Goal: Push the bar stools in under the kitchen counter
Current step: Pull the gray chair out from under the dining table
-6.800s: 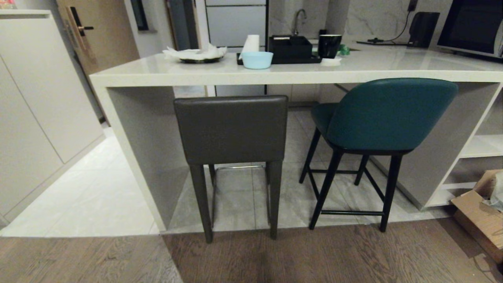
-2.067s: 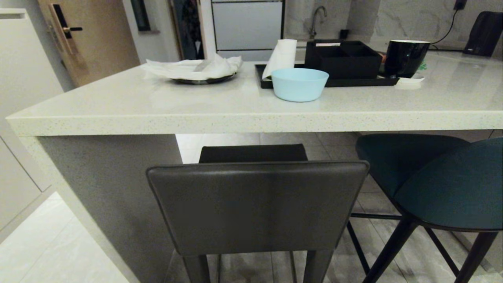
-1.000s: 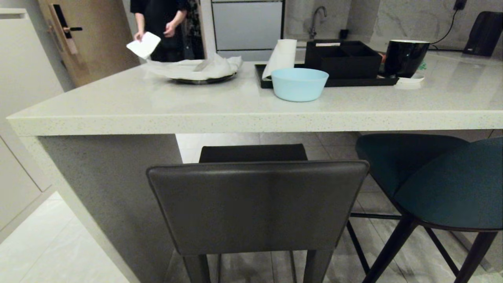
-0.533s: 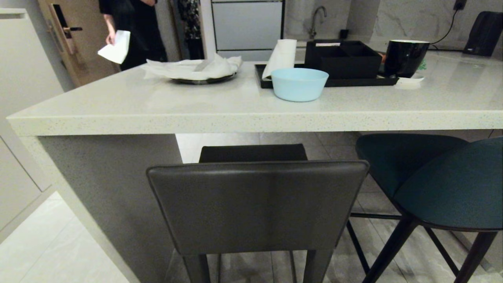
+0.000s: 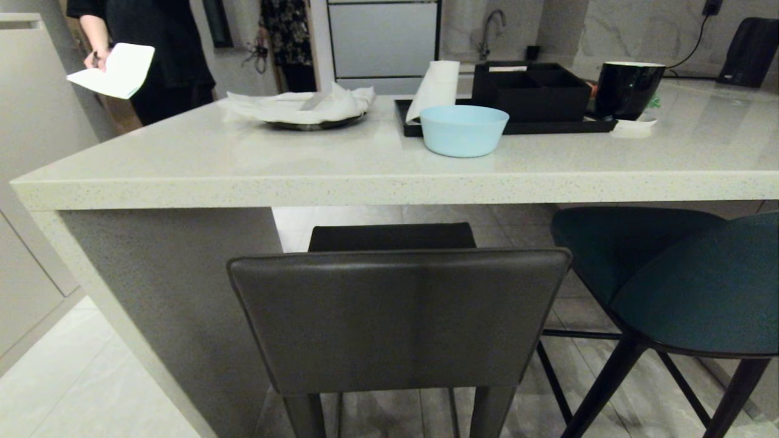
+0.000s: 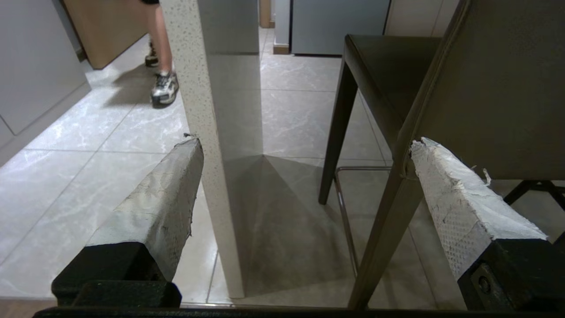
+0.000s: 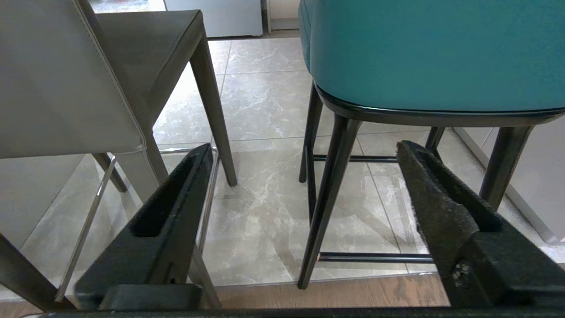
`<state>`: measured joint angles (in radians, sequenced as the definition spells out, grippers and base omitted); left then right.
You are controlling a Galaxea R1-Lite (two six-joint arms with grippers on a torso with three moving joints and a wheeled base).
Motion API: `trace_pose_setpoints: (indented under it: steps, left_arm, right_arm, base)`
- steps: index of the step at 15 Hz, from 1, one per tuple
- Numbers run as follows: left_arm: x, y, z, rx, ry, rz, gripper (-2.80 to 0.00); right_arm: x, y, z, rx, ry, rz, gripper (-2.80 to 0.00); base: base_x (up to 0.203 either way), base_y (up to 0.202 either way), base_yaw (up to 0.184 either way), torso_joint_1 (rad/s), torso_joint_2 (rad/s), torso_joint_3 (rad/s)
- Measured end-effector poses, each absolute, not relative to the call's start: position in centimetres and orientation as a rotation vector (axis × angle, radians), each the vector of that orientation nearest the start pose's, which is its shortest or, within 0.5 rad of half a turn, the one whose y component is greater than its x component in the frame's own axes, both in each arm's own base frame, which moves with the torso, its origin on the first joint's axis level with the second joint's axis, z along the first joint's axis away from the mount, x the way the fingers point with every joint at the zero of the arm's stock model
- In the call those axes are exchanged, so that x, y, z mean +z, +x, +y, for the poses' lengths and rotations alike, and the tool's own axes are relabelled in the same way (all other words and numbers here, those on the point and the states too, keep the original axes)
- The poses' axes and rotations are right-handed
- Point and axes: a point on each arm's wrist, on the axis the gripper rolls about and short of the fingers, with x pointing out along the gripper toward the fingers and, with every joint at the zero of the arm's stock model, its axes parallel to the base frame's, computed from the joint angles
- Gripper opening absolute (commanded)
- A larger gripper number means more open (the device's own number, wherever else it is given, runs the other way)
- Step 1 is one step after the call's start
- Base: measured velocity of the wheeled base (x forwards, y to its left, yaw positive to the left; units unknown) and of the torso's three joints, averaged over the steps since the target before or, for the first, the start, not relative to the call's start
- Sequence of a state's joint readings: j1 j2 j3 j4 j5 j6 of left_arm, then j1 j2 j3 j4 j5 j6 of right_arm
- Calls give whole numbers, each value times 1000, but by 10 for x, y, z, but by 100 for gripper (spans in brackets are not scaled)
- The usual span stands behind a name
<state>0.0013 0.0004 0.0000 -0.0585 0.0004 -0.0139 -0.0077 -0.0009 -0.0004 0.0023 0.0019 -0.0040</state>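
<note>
The robot is standing directly behind the dark grey stool (image 5: 398, 319), whose seat is lying partly under the kitchen counter (image 5: 389, 182) while its boxy back is standing out in front of the edge. The teal stool (image 5: 688, 286) is sitting just beside it to the right, likewise only partly under. Neither arm is appearing in the head view. The left gripper (image 6: 304, 148) is hanging low with its 2 fingers spread wide, gripping nothing, near the grey stool's rear leg and the counter's side panel (image 6: 207, 132). The right gripper (image 7: 304, 152) is likewise gaping and empty, between the 2 stools. In my judgement, pushing squarely on the middle of the back should be keeping the stool from swinging into the panel. A person (image 5: 152, 55) is walking beyond the counter; caution is advised.
</note>
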Motion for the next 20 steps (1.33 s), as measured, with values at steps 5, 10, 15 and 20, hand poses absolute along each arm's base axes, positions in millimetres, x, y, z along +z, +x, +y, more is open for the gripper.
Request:
trace_pose_setpoints:
  steps: [5, 10, 15, 20]
  left_arm:
    - [81, -23, -1, -41, 88, -59, 0]
    - [141, -22, -3, -162, -52, -99, 0]
    - [166, 26, -15, -584, -135, -35, 0]
    - [166, 60, -32, -682, -171, 35, 0]
  right_arm:
    - [83, -25, 1, 17, -17, -26, 0]
    - [142, -17, 3, 123, 28, -46, 0]
    - [169, 42, 10, 384, 47, 43, 0]
    - [168, 85, 22, 759, 65, 92, 0]
  base:
    - [0, 0, 0, 0, 0, 0]
    - [0, 0, 0, 0, 0, 0]
    - [0, 0, 0, 0, 0, 0]
    - [0, 0, 0, 0, 0, 0]
